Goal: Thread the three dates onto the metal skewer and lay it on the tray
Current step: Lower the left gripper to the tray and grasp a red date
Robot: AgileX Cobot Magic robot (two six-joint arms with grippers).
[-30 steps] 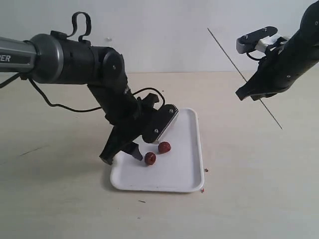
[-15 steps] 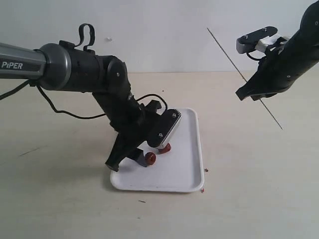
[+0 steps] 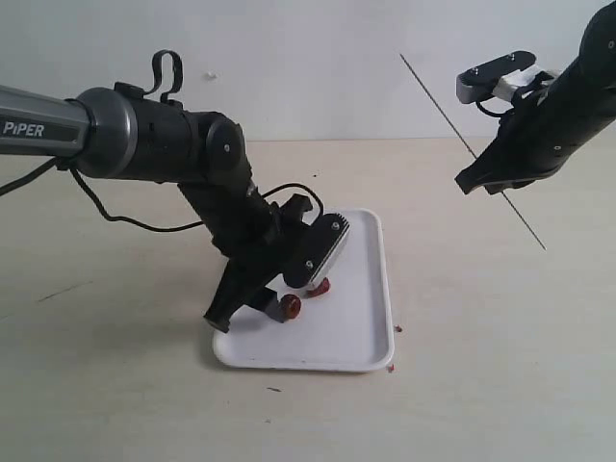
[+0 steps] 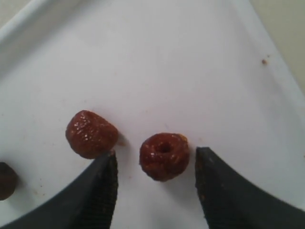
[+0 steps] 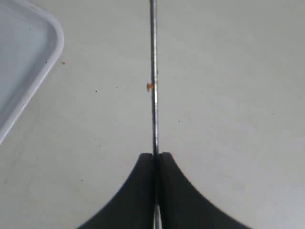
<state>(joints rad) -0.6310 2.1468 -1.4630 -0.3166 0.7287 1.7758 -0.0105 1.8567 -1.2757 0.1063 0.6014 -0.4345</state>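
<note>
Three dates lie on the white tray [image 3: 356, 318]. In the left wrist view one date [image 4: 164, 156] sits between the jaws of my open left gripper [image 4: 153, 160] and shows a round hole on top. A second date [image 4: 90, 133] is just outside one fingertip, and a third [image 4: 5, 180] shows at the picture's edge. From outside, my left gripper [image 3: 276, 310] is down on the tray by a date [image 3: 290, 306]. My right gripper [image 3: 479, 183] is shut on the metal skewer [image 3: 438, 101], holding it slanted in the air to the right of the tray. The skewer [image 5: 154, 71] runs straight out from my right gripper [image 5: 155, 156].
A black cable loops behind the left arm [image 3: 289, 178]. Small reddish crumbs [image 3: 397, 329] lie on the beige table by the tray's right edge. One tray corner [image 5: 28, 57] shows in the right wrist view. A pale wall stands at the back.
The left arm has shifted right and lower over the tray, bringing its jaws around a date. Since half a second ago it has hardly moved. The right arm and skewer stayed still.
</note>
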